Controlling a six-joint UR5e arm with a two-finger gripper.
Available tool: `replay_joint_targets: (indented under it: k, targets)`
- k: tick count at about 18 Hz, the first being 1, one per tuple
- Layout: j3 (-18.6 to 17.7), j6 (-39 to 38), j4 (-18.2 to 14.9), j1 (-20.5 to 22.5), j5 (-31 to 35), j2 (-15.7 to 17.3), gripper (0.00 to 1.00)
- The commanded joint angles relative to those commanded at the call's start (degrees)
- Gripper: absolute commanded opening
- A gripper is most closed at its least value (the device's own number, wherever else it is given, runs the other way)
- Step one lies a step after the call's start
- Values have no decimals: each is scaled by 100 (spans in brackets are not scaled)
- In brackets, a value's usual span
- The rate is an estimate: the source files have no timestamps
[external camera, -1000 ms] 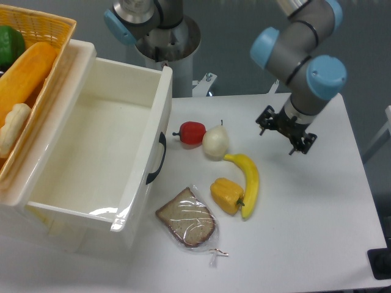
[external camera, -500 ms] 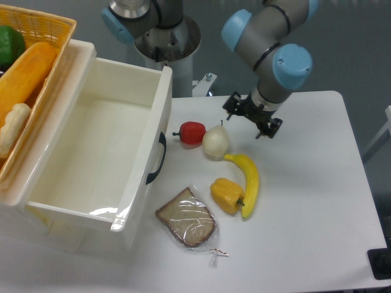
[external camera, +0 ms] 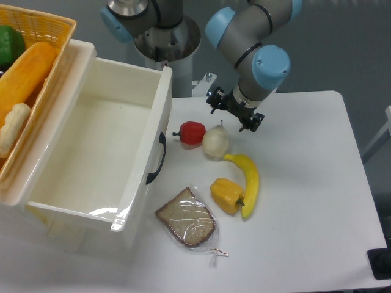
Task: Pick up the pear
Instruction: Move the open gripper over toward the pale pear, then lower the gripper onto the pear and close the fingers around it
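Note:
The pear (external camera: pixel 215 141) is a pale cream roundish fruit with a thin dark stem, lying on the white table (external camera: pixel 305 201) between a red pepper (external camera: pixel 192 132) and a banana (external camera: pixel 247 180). My gripper (external camera: pixel 233 114) hangs just above and to the right of the pear, close to its stem. Its dark fingers are spread apart and hold nothing.
A yellow-orange bell pepper (external camera: pixel 226 195) and a wrapped bread slice (external camera: pixel 187 217) lie in front of the pear. A large white bin (external camera: pixel 98 152) fills the left side. A wicker basket (external camera: pixel 30 55) with food sits at the far left.
The arm has swung left across the table, from the right side to just above and right of the pear. The fruit has not moved.

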Motion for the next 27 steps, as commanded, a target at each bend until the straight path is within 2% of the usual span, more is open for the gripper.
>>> replay_joint_targets:
  k: [6, 11, 27]
  targets:
    - [132, -412, 439, -219, -27, -369, 100]
    - [308, -896, 563, -518, 9, -712, 100]
    - [246, -993, 537, -659, 255, -870, 100]
